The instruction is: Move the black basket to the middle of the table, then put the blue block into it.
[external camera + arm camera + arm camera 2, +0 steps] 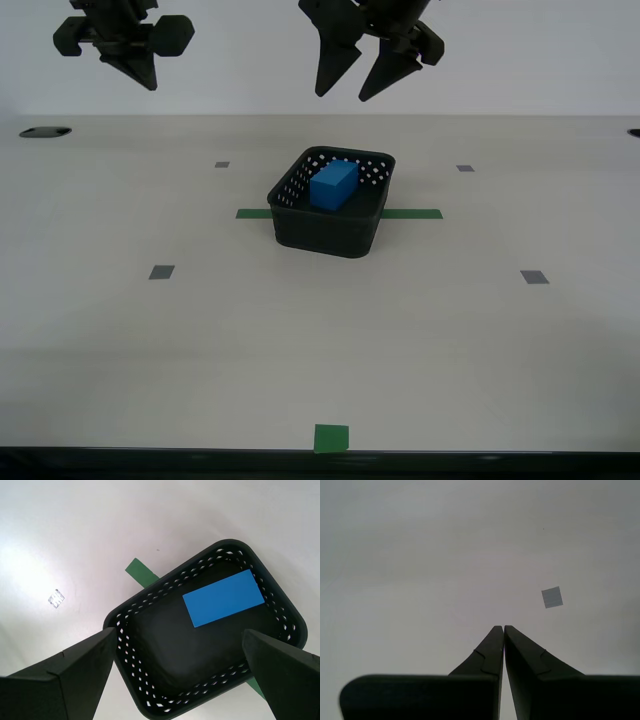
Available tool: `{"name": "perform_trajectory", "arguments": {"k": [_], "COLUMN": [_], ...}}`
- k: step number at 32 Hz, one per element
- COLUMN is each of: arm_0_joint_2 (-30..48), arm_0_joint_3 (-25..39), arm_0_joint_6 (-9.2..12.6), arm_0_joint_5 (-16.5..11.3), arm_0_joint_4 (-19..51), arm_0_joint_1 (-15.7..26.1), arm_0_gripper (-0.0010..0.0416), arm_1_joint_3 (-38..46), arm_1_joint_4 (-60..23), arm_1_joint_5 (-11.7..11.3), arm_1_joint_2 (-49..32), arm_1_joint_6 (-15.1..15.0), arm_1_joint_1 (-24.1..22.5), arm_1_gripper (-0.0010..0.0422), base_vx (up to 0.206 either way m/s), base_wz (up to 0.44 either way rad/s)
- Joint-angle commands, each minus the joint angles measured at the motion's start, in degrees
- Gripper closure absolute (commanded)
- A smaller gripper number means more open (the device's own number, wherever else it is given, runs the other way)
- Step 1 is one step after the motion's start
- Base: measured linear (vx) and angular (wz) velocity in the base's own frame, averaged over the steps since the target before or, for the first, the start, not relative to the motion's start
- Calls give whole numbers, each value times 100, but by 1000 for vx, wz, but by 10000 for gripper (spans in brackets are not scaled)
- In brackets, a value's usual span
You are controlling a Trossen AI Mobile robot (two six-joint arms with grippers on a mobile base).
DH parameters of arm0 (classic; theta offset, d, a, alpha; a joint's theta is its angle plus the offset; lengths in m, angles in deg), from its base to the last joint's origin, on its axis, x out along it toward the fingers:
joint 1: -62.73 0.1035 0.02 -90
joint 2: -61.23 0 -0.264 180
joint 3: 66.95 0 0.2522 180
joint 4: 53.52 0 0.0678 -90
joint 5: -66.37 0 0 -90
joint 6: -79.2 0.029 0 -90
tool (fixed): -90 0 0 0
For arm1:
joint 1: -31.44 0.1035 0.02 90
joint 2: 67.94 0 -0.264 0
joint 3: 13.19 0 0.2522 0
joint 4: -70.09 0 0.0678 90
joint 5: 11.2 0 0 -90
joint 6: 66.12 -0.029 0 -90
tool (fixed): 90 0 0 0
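The black basket (330, 205) sits mid-counter (300, 340) across the green tape strip (255, 213); the blue block (333, 185) lies inside it, toward its far side.

off-white table (120, 350), black basket (330, 225) on green tape strip (412, 213), grey squares (161, 272)

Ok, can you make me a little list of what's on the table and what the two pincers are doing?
basket: the black basket sits across the green tape strip
block: the blue block lies inside the basket
first pincer: my first gripper hangs above the basket, open, holding nothing
second pincer: my second gripper is shut and empty, above bare table
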Motion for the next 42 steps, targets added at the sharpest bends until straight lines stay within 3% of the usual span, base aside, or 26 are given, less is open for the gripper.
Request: {"name": "perform_trajectory", "arguments": {"k": [1, 42], "arm_0_joint_2": [-4, -4], "arm_0_joint_3": [4, 4], "arm_0_joint_6": [0, 0], "arm_0_joint_5": [2, 2], "arm_0_joint_4": [-2, -2], "arm_0_joint_1": [0, 0], "arm_0_gripper": [55, 54], "arm_1_joint_3": [7, 7], "arm_1_joint_4": [-2, 0], "arm_1_joint_5": [26, 26], "arm_1_joint_2": [0, 0], "arm_1_joint_6": [-11, -11], "arm_1_joint_1": [0, 0], "arm_1_gripper": [412, 412], "base_vx": [0, 0], "base_wz": [0, 0]}}
